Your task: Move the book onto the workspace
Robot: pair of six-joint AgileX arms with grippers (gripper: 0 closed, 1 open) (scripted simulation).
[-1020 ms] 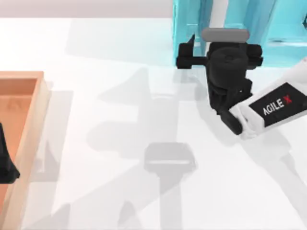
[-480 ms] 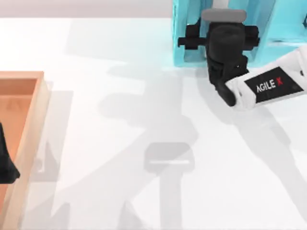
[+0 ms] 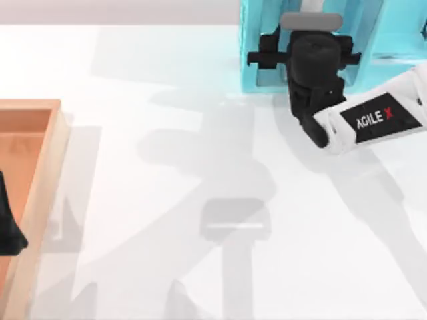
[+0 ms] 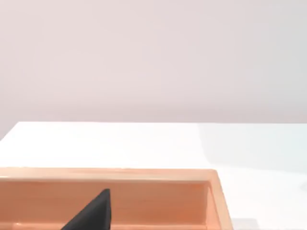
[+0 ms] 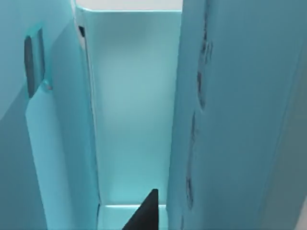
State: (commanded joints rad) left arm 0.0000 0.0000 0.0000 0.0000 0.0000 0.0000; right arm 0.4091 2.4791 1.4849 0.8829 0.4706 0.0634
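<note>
The book [image 5: 225, 120] stands upright inside the turquoise shelf unit [image 3: 257, 47], its teal spine with dark marks close in the right wrist view. From above, its white page edge [image 3: 307, 5] shows between the shelf walls. My right gripper [image 3: 310, 30] reaches into that shelf bay and is still closing on the book. One dark fingertip [image 5: 146, 211] lies close against the book's side, and the other is hidden. The white workspace [image 3: 200, 133] spreads in front of the shelf. My left gripper [image 3: 8, 227] is parked, open, at the left edge over the tray.
An orange-brown wooden tray [image 3: 40, 167] lies along the table's left side, its rim [image 4: 144, 175] close in the left wrist view. The shelf unit runs on along the back right. Arm shadows fall across the middle of the tabletop.
Over the last second my right arm moved toward the back, carrying its gripper from in front of the shelf into the bay. In the last half second it barely shifted. The left arm stayed still.
</note>
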